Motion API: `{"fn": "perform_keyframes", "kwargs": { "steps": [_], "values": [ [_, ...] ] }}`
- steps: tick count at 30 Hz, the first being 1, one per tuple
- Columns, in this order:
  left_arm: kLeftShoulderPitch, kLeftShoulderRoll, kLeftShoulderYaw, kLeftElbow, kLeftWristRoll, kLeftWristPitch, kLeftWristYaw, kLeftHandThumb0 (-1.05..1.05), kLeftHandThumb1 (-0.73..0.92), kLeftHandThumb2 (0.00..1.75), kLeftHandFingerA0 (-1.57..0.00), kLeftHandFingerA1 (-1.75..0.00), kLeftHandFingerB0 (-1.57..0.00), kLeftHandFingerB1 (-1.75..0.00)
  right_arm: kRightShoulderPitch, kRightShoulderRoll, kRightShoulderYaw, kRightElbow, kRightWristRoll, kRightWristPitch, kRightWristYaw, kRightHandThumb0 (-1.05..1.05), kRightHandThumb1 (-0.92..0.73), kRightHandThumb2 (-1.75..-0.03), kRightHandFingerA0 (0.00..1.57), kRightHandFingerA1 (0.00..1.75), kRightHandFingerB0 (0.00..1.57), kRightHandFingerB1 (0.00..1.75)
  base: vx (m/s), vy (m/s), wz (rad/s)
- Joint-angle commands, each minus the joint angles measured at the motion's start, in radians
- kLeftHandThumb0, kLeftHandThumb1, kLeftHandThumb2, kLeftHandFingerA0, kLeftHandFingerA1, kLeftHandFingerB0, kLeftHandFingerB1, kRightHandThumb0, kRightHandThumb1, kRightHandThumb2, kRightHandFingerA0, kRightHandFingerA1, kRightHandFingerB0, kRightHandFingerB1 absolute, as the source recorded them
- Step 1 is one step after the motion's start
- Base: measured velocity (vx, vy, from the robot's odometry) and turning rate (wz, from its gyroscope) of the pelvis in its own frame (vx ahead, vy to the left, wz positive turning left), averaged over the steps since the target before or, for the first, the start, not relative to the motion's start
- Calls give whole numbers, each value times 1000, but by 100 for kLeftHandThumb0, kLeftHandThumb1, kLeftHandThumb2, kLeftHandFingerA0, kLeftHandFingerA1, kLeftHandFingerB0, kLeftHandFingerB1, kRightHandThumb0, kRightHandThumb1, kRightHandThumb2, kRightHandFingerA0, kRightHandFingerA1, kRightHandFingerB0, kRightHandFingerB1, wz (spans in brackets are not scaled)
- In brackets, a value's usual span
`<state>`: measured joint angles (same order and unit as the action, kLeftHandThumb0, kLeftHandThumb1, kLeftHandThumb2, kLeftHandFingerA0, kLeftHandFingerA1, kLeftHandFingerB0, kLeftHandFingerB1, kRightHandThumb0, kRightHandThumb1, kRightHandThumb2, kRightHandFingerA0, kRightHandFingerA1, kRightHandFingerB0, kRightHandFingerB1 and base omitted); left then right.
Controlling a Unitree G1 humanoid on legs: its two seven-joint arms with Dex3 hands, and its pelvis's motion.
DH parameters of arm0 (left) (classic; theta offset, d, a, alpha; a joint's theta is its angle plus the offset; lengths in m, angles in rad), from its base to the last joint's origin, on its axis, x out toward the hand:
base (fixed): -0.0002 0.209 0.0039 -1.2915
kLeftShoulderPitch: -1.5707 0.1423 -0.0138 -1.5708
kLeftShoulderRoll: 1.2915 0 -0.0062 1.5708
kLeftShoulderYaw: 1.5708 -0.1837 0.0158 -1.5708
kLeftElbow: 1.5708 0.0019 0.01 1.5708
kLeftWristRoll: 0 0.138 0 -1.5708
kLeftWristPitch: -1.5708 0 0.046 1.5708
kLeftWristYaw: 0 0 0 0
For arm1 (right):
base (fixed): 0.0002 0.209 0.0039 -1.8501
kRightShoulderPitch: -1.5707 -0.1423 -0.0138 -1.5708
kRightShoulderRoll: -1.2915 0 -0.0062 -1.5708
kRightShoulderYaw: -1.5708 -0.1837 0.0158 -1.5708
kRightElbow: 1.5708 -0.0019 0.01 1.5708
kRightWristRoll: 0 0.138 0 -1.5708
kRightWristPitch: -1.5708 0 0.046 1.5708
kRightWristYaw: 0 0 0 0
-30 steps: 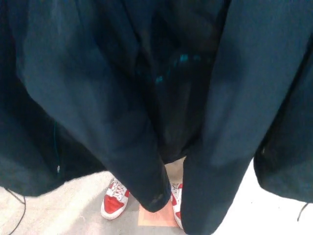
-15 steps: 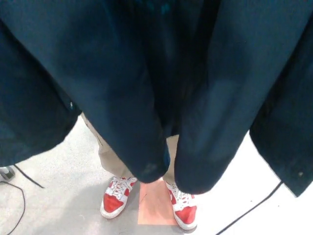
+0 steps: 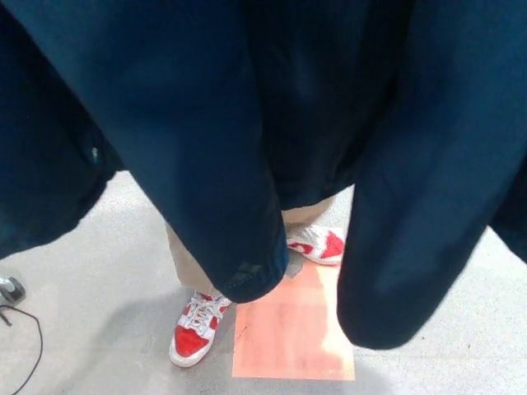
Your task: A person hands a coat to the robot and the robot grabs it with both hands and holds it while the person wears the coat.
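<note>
Hands out of sight behind cloth; finger state impossible to tell. Dark navy coat (image 3: 189, 123) draped across the upper view, two sleeves hanging, left cuff (image 3: 247, 280) and right cuff (image 3: 387, 313) low over an orange floor patch (image 3: 288, 337). Beneath: khaki trouser leg (image 3: 185, 255), two red-and-white sneakers (image 3: 196, 329), one turned sideways. Black cable (image 3: 25, 346) at left edge; grey floor (image 3: 99, 280) bare around.
</note>
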<state>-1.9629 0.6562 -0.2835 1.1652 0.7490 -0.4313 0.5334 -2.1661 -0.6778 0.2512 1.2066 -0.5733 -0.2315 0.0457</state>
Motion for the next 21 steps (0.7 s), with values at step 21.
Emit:
{"fn": "perform_keyframes", "kwargs": {
  "steps": [21],
  "values": [
    [-251,84,-123,178,67,179,-21,-37,71,61,-89,-175,-66,-166,-173,-73,175,148,-147,97,-143,-36,-61,-101,113,130,90,104,0,0,0]
  ]
}}
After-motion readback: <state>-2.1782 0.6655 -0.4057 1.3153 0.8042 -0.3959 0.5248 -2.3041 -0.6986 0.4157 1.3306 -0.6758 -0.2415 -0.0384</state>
